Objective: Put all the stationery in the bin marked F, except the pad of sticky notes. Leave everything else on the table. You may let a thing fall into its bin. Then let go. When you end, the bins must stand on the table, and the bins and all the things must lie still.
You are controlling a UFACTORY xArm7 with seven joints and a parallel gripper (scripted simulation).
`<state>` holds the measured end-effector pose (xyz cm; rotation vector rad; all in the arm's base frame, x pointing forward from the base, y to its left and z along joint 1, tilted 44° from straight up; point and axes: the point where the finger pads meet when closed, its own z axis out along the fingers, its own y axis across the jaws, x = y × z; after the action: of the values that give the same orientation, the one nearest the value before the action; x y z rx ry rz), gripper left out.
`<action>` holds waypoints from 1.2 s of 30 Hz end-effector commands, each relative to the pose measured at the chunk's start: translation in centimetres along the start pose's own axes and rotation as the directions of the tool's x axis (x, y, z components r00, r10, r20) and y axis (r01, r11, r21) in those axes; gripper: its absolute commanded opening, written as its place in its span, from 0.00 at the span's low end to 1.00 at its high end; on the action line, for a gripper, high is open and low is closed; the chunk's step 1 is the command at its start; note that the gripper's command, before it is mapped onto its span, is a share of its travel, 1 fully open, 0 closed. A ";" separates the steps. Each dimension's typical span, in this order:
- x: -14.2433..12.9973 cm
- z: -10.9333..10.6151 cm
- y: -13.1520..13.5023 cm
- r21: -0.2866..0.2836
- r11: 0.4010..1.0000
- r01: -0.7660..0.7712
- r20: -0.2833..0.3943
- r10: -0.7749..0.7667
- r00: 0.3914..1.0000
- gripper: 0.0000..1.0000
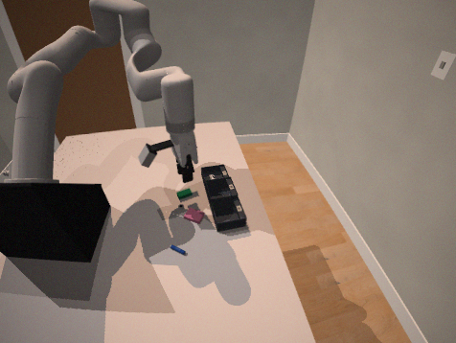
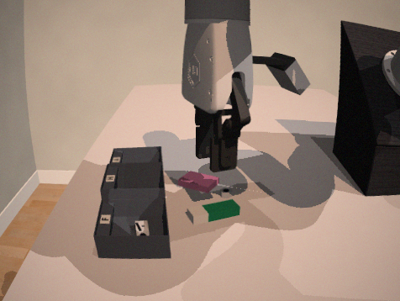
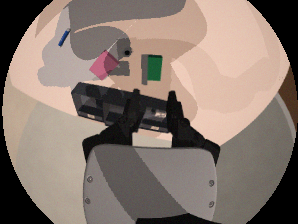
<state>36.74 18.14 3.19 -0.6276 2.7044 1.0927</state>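
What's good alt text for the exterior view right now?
A robot gripper hangs empty, fingers partly open, above a green-and-white eraser on a table. A pink sticky-note pad lies farther from the camera. To the left stands a row of dark bins; the nearest, marked F, holds a small sharpener.

Small tags mark the dark bins (image 2: 132, 202): an F (image 2: 105, 219) on the nearest, probably an H (image 2: 110, 178) at its 12 o'clock; the farthest tag is unreadable.

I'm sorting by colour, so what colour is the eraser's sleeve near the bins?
Green; the eraser shows a green sleeve and a pale bare end, clearest in the exterior view.
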 end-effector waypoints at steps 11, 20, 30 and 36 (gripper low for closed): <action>-0.1 -0.1 -0.1 0.002 1.000 -0.002 0.003 0.002 1.000 0.38; -0.1 -0.1 -0.1 0.002 1.000 -0.003 0.003 0.003 1.000 0.38; -0.1 2.7 -0.1 0.002 1.000 -0.003 0.003 0.003 1.000 0.38; -0.1 4.3 -0.1 0.002 1.000 -0.003 0.003 0.003 1.000 0.38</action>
<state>36.51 20.36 0.91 -0.6268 2.7097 1.0924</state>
